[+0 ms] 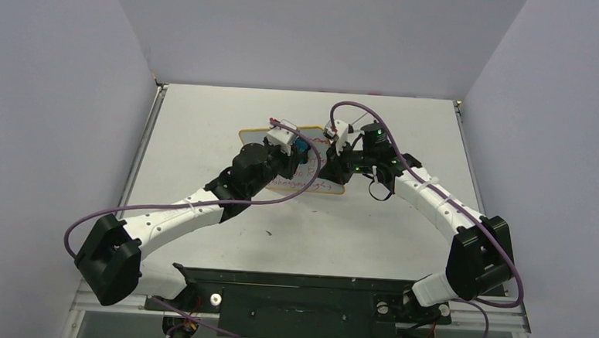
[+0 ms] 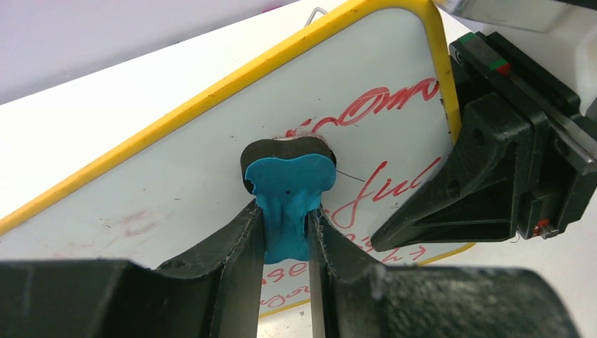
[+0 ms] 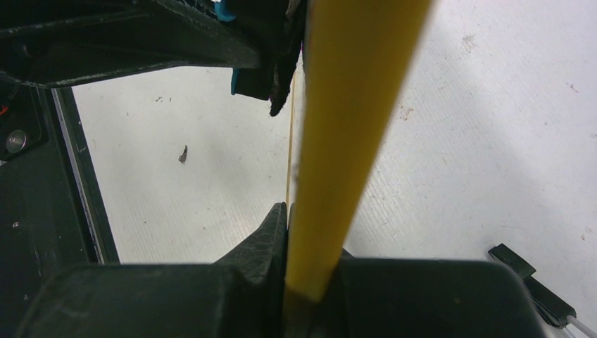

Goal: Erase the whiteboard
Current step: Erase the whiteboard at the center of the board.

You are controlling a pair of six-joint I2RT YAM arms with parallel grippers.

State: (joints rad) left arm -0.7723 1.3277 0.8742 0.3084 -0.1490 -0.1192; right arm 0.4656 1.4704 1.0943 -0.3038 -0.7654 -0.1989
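White matte desk [image 1: 206, 125], scuffed and speckled, fills the centre of the top view. A small rectangular whiteboard with a yellow frame and red handwriting [image 2: 197, 155] is held up by the right gripper at its upper centre. In the right wrist view, a small dark fleck [image 3: 183, 153] sits left of centre and a flat black strip [image 3: 531, 282] lies at lower right.

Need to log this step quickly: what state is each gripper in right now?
Left gripper: shut on the blue eraser, held against the whiteboard.
Right gripper: shut on the whiteboard's yellow frame edge.
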